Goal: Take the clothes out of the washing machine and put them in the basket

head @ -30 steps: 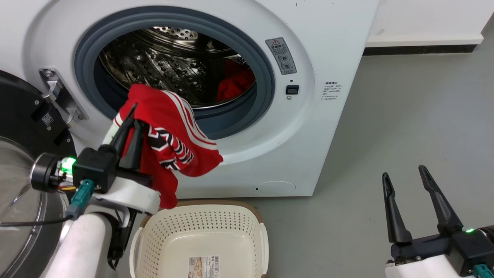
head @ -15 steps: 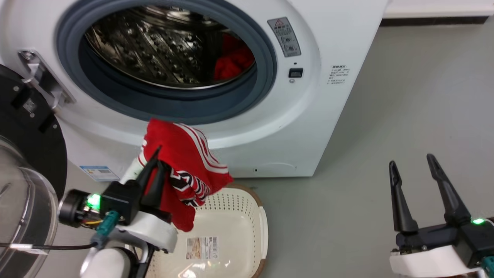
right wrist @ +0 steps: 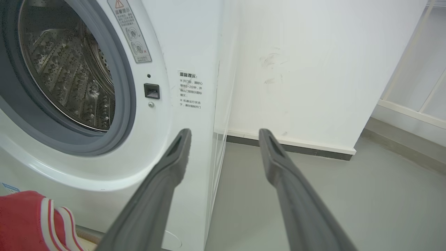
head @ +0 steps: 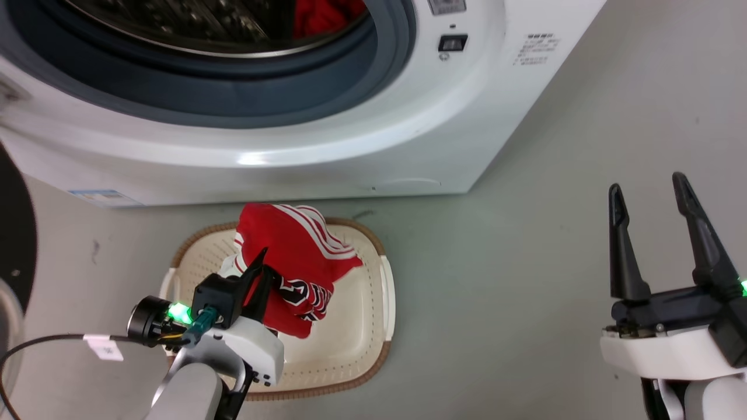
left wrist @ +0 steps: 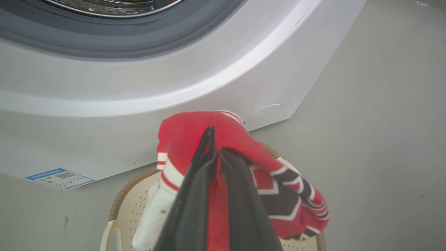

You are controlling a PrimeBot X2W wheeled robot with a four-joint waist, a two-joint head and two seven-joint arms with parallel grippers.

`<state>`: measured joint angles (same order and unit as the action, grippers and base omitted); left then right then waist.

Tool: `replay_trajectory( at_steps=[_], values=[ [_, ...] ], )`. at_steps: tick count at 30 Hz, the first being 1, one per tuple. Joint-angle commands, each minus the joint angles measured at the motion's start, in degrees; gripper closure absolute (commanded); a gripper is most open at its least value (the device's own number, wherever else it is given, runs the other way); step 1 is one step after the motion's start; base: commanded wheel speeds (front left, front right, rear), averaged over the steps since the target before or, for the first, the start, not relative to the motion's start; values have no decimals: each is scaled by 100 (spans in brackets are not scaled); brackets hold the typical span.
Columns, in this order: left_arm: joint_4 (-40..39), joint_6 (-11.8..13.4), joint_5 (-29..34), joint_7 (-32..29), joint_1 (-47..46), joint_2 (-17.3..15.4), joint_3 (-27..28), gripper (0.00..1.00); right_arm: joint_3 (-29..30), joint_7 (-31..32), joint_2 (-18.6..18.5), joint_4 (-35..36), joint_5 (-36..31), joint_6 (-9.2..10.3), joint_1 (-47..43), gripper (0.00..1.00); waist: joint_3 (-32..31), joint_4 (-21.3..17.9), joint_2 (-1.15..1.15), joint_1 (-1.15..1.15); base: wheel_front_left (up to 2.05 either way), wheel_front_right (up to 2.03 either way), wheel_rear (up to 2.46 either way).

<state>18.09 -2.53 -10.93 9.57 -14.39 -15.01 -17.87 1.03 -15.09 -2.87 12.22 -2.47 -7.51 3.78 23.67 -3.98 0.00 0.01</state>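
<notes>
Your left gripper point(left wrist: 216, 143), at 7 o'clock in the head view, is clamped on the red jersey point(head: 297, 245). Both fingers are pinched together through a fold of it, as the left wrist view confirms. The jersey hangs from those fingers above the basket point(head: 356, 326), with its white-striped part toward 12 o'clock and its black-and-white lettering toward 4 o'clock. Its lower edge dips inside the basket; contact with the bottom cannot be told.

The basket stands on the grey floor point(head: 525, 262), just in front of the washing machine point(head: 350, 134), at 6 o'clock from the round opening.

Your right gripper point(head: 646, 184), at 4 o'clock in the head view, holds nothing. Its 2 fingers are spread wide apart over the floor, well apart from the basket.

Farther off, the machine's grey gasket point(head: 233, 99) rings an uncovered opening. The black door rim point(head: 14, 233) shows at 9 o'clock. 1 more red garment point(head: 327, 14) lies inside the steel drum point(right wrist: 69, 76), at 12 o'clock in the head view. In the right wrist view, a white wall point(right wrist: 313, 69) with dark skirting stands behind the machine at 1 o'clock.
</notes>
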Motion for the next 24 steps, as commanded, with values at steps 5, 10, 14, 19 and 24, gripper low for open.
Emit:
replay_trajectory(
  at_steps=[5,10,14,19,24],
  values=[
    [940,-96,56,181,-538,54,-83,100,4,-11,-2,63,52,4,294,0,724,-229,0,-1,0,0,0],
    [2030,-165,195,302,-1206,138,-249,100,-28,-11,-3,123,113,4,554,0,1199,-378,0,-1,0,0,0],
    [2903,-207,353,317,-1770,170,-412,100,-42,-11,-2,169,164,4,747,0,1571,-476,0,-1,0,0,0],
    [3908,-235,582,183,-2477,209,-657,100,-67,-11,-3,213,221,4,949,0,1982,-589,0,-1,0,0,0],
    [4775,-140,714,20,-3009,179,-798,100,-97,-11,-3,245,270,4,1098,0,2283,-669,0,-1,0,0,0]
  ],
)
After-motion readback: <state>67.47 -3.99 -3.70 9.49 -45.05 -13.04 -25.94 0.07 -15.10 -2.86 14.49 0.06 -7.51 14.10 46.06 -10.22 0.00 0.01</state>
